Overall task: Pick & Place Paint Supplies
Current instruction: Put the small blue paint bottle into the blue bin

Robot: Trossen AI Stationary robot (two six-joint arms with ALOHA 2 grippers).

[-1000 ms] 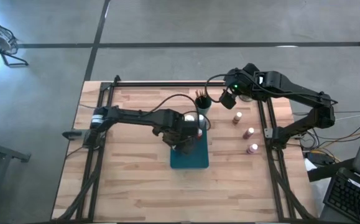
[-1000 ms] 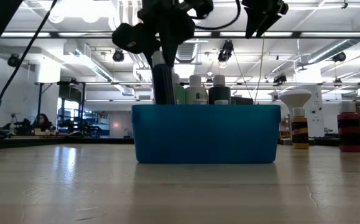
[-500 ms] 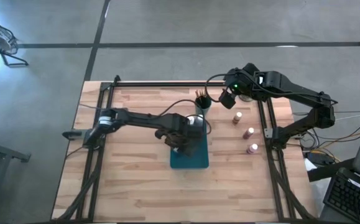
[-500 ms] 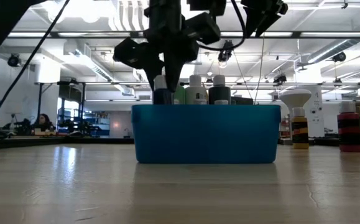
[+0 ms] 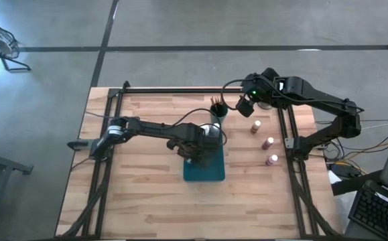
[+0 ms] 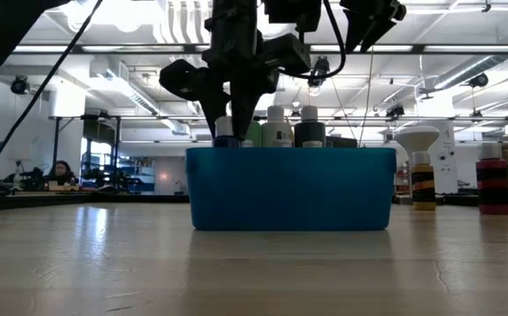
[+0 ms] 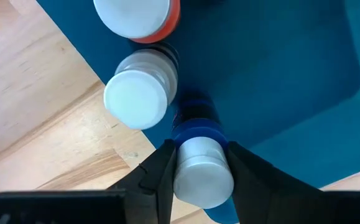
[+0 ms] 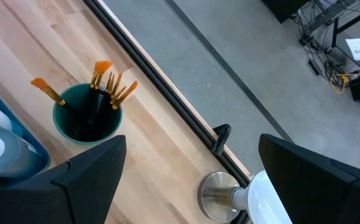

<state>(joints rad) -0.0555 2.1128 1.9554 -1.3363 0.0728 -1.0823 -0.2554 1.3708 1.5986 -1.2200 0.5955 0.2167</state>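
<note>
Right now the left gripper point(image 7: 199, 171) is clamped on the white cap of a blue paint bottle point(image 7: 195, 124), which stands upright, its long axis vertical, cap up, inside the teal tray point(image 5: 204, 171) at the centre of the high view. In the low view the left gripper's fingers point(image 6: 236, 96) come straight down onto this bottle at the tray's left end, with three more bottles point(image 6: 277, 127) upright in a row to its right. Seen past the left wrist, a dark bottle point(image 7: 139, 93) and a red bottle point(image 7: 143, 15) stand just beside it. Three small brown bottles point(image 5: 268, 143) stand upright on the table right of centre. The right gripper point(image 5: 245, 107) hangs with its jaws wide and empty, upper right of centre, above a green cup point(image 8: 87, 118) holding brushes point(image 8: 108, 84) bristles up.
</note>
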